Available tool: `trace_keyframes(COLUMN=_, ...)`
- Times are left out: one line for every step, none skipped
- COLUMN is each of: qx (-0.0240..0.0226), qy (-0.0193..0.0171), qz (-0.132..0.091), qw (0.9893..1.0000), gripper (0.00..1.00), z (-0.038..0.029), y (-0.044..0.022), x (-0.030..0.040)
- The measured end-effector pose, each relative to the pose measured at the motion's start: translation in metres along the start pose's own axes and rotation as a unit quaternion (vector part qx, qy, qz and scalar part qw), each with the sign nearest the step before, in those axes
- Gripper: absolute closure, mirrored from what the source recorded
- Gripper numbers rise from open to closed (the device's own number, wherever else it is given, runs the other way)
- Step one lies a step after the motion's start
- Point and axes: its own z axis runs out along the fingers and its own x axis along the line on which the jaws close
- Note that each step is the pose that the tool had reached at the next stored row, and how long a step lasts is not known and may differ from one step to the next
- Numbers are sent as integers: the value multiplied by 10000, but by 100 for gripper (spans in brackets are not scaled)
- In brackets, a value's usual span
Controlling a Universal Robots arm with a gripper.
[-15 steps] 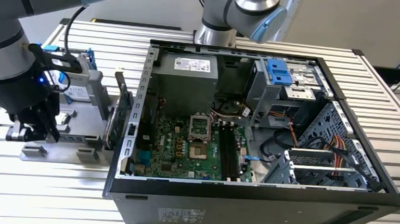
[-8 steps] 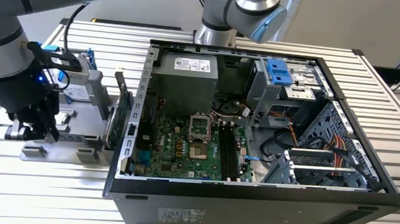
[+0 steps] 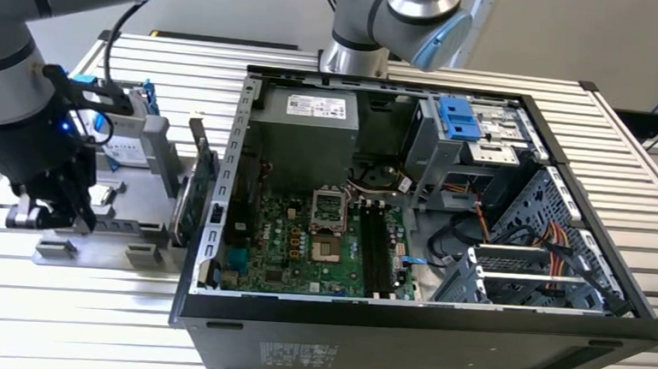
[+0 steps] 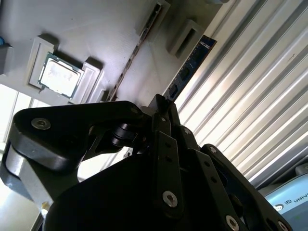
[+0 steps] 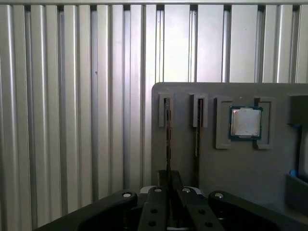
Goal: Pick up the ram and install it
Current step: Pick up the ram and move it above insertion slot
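The ram (image 5: 168,139) is a thin stick held on edge above a slot of the grey fixture (image 5: 185,91). In the second wrist view its dark blue face (image 4: 190,67) runs out from between my fingertips. My gripper (image 5: 169,175) (image 4: 161,103) is shut on the middle of this stick. In the exterior view my gripper (image 3: 64,215) hangs low over the fixture (image 3: 108,252), at the exterior view's left of the open computer case (image 3: 412,323). The long dark memory slots (image 3: 376,256) lie on the green motherboard inside the case.
A second thin stick (image 5: 197,139) stands in the neighbouring slot. A square processor (image 5: 245,122) rests in a pocket of the fixture. A green card on edge (image 3: 198,185) and a silver hard drive (image 3: 132,134) stand between my gripper and the case. Ribbed metal table (image 3: 46,322) surrounds everything.
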Motion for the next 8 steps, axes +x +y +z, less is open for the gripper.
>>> trace_keyframes(qx=0, qy=0, qz=0, qw=10000, gripper=100, z=-5, y=0, x=0)
trace_keyframes(qx=0, qy=0, qz=0, qw=10000, gripper=100, z=-9, y=0, x=0)
trace_keyframes(qx=0, qy=0, qz=0, qw=10000, gripper=100, z=-14, y=0, x=0)
trace_keyframes(qx=0, qy=0, qz=0, qw=10000, gripper=100, z=-18, y=0, x=1)
trace_keyframes(qx=0, qy=0, qz=0, qw=10000, gripper=100, z=-22, y=0, x=1)
trace_keyframes(qx=0, qy=0, qz=0, qw=10000, gripper=100, z=-27, y=0, x=1)
trace_keyframes(qx=0, qy=0, qz=0, qw=10000, gripper=100, z=-30, y=0, x=1)
trace_keyframes(qx=0, qy=0, qz=0, qw=10000, gripper=100, z=-34, y=0, x=1)
